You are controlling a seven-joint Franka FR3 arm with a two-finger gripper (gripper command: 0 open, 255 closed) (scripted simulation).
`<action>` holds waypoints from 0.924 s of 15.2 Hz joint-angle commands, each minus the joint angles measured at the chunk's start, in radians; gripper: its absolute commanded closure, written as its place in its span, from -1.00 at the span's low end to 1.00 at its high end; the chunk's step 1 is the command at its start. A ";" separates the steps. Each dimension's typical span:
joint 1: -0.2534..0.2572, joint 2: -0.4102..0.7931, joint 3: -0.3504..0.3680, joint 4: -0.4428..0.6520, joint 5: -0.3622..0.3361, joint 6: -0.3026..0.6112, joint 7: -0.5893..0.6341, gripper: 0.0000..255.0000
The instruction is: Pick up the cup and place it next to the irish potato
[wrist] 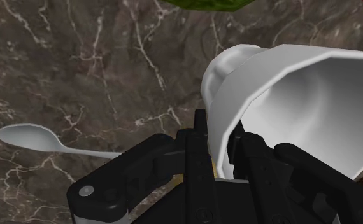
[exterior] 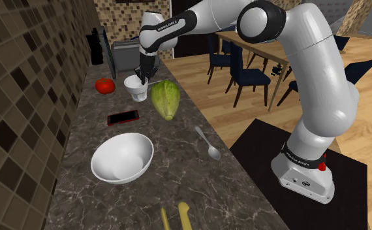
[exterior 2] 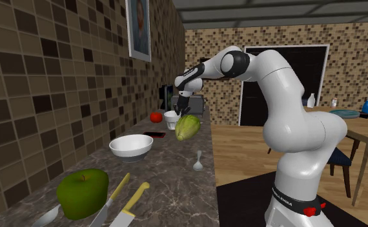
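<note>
Clasping rim of white faceted cup [exterior: 137,90] in black two-finger gripper [exterior: 139,76], upper middle of shoulder view, beside pale green lettuce head [exterior: 166,99].

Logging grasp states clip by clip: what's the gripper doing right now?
Gripper: shut on the white cup, clasping its rim.

White cup [exterior 2: 170,120] just below the hand [exterior 2: 182,111], between red tomato [exterior 2: 155,117] and green lettuce [exterior 2: 188,127].
</note>
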 commanded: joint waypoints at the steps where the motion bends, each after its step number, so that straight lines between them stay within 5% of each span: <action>1: 0.000 0.000 0.000 -0.007 0.000 0.009 0.000 1.00; 7: 0.000 0.000 0.000 -0.007 0.000 0.009 0.000 1.00; 8: 0.000 0.000 0.000 -0.008 0.000 0.009 0.000 -1.00; 14: -0.005 -0.023 0.002 -0.012 0.003 -0.010 -0.002 -1.00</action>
